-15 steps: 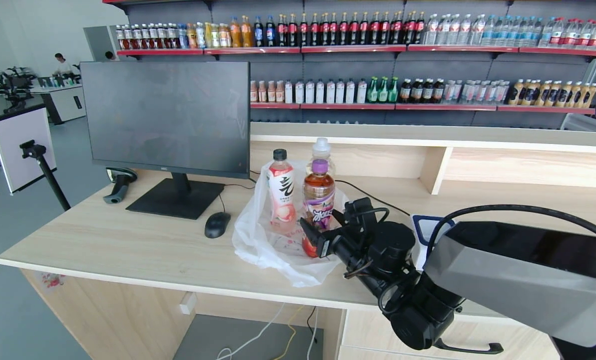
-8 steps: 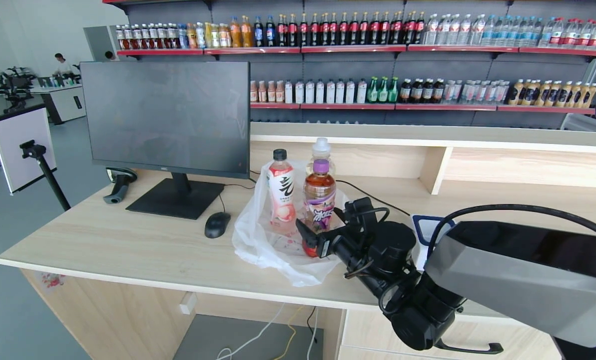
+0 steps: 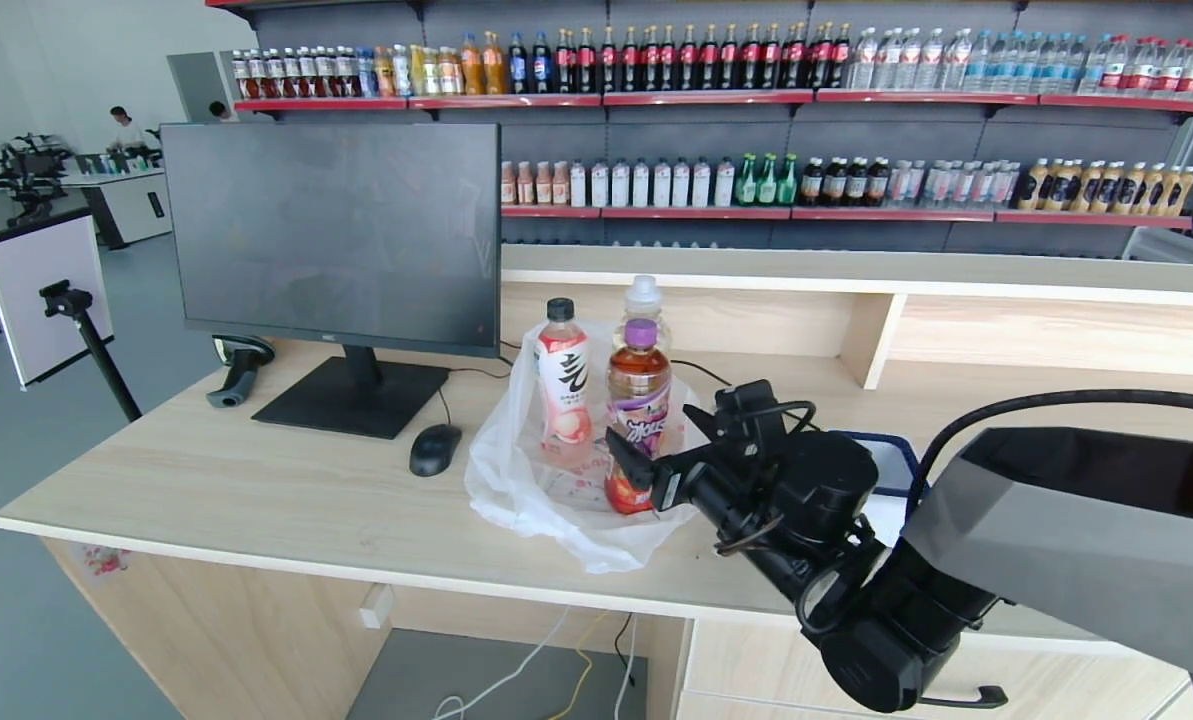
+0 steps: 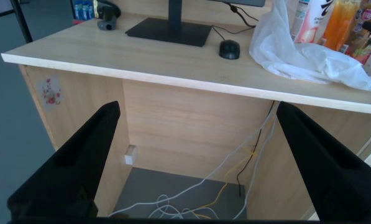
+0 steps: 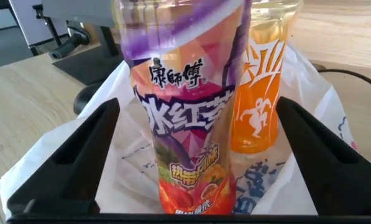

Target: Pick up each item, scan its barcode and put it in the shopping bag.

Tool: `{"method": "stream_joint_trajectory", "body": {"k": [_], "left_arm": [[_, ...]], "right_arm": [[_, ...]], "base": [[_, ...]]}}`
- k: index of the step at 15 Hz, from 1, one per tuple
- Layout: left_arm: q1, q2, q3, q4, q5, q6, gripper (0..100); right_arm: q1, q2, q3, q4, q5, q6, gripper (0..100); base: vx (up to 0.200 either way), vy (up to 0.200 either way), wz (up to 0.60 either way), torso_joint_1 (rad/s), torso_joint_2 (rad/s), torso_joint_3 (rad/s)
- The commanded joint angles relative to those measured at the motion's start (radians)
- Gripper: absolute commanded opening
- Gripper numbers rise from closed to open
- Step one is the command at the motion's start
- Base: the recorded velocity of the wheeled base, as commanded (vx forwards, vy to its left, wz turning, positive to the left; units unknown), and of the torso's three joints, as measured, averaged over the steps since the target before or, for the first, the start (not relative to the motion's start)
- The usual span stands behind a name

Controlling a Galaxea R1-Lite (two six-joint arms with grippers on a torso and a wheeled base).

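The right gripper (image 3: pixel 653 448) was at the shopping bag (image 3: pixel 516 490), which lay open on the worktop (image 3: pixel 256 480), near its front edge and to the right of the mouse (image 3: pixel 435 449). Its jaws stood wide, one on each side of the purple-capped bottle (image 3: pixel 638 420), low on the bottle's body. In the right wrist view there was a clear gap between each jaw and the bottle's label, so the jaws did not touch it. This bottle stood upright inside the bag, in its right part. Just to the left of it, also upright in the bag, stood the pink-label bottle (image 3: pixel 563 385) with a dark cap. Behind the purple-capped one, on the far side, was the white-capped bottle (image 3: pixel 643 300) with orange drink, upright and close to it. I could not tell if these two touched.

The left gripper (image 4: pixel 197 109) hung low in front of the worktop, below its near edge, facing the wooden front panel. Its jaws were wide apart and held nothing.

On the left part of the worktop stood the dark monitor (image 3: pixel 336 235) on its stand, and the mouse lay between the stand and the bag. The handheld scanner (image 3: pixel 241 370) rested at the far left, beside the monitor. Behind the worktop, the shelves (image 3: pixel 706 98) carried rows of drink bottles.
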Motion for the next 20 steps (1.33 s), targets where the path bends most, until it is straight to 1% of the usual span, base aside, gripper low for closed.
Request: {"method": "stream_joint_trajectory", "body": {"k": [1,2,3,5,6,7,8,9,10,11,13,14,15,16,17,18,19,20], "left_arm": [[0.000,0.000,0.000,0.000,0.000,0.000,100],[0.000,0.000,0.000,0.000,0.000,-0.001,100],[0.000,0.000,0.000,0.001,0.000,-0.001,100],[0.000,0.001,0.000,0.001,0.000,-0.001,100],[0.000,0.000,0.000,0.001,0.000,0.000,100],[0.000,0.000,0.000,0.001,0.000,0.000,100],[0.000,0.000,0.000,0.001,0.000,0.000,100],[0.000,0.000,0.000,0.001,0.000,-0.003,100],[0.000,0.000,0.000,0.000,0.000,-0.003,100],[0.000,0.000,0.000,0.000,0.000,-0.003,100],[0.002,0.000,0.000,0.001,0.000,-0.001,100],[0.000,0.000,0.000,0.001,0.000,-0.001,100],[0.002,0.000,0.000,0.001,0.000,-0.003,100],[0.000,0.000,0.000,0.001,0.000,-0.003,100],[0.000,0.000,0.000,0.001,0.000,-0.003,100],[0.000,0.000,0.000,0.001,0.000,-0.001,100],[0.000,0.000,0.000,0.001,0.000,-0.001,100],[0.002,0.000,0.000,0.001,0.000,-0.001,100]], "right_arm": [[-0.003,-0.135,0.102,-0.001,0.000,0.000,100],[-0.003,-0.201,0.166,-0.001,0.000,0.000,100],[-0.006,-0.311,0.270,-0.001,0.000,-0.002,100],[-0.052,-0.522,0.517,-0.001,0.000,-0.005,100],[-0.128,-0.687,0.729,-0.001,0.003,-0.006,100],[-0.146,-0.798,0.810,-0.001,0.002,-0.003,100],[-0.164,-0.916,0.807,0.034,-0.015,0.009,100],[-0.194,-1.011,0.810,0.097,-0.034,0.000,100],[-0.203,-1.115,0.810,0.229,-0.043,-0.020,100],[-0.203,-1.272,0.810,0.430,-0.061,-0.032,100],[-0.203,-1.733,0.801,1.025,-0.064,-0.143,100],[-0.203,-1.858,0.798,1.169,-0.064,-0.149,100],[-0.203,-2.137,0.784,1.419,-0.061,-0.189,100],[-0.204,-2.267,0.790,1.541,-0.054,-0.239,100],[-0.207,-2.267,0.794,1.547,-0.054,-0.227,100],[-0.206,-2.267,0.798,1.538,-0.026,-0.223,100],[-0.206,-2.267,0.795,1.550,0.052,-0.224,100],[-0.214,-2.267,0.781,1.594,0.078,-0.218,100]], "base": [[0.000,0.000,0.00,0.000,0.00,0.000],[0.000,0.000,0.00,0.000,0.00,0.000],[0.000,0.000,0.00,0.000,0.00,0.000],[0.000,0.000,0.00,0.000,0.00,0.000],[0.000,0.000,0.00,0.000,0.00,0.000],[0.000,0.000,0.00,0.000,0.00,0.000],[0.000,0.000,0.00,0.000,0.00,0.000],[0.000,0.000,0.00,0.000,0.00,0.000],[0.000,0.000,0.00,0.000,0.00,0.000],[0.000,0.000,0.00,0.000,0.00,0.000],[0.000,0.000,0.00,0.000,0.00,0.000],[0.000,0.000,0.00,0.000,0.00,0.000],[0.000,0.000,0.00,0.000,0.00,0.000],[0.000,0.000,0.00,0.000,0.00,0.000],[0.000,0.000,0.00,0.000,0.00,0.000],[0.000,0.000,0.00,0.000,0.00,0.000],[0.000,0.000,0.00,0.000,0.00,0.000],[0.000,0.000,0.00,0.000,0.00,0.000]]}}
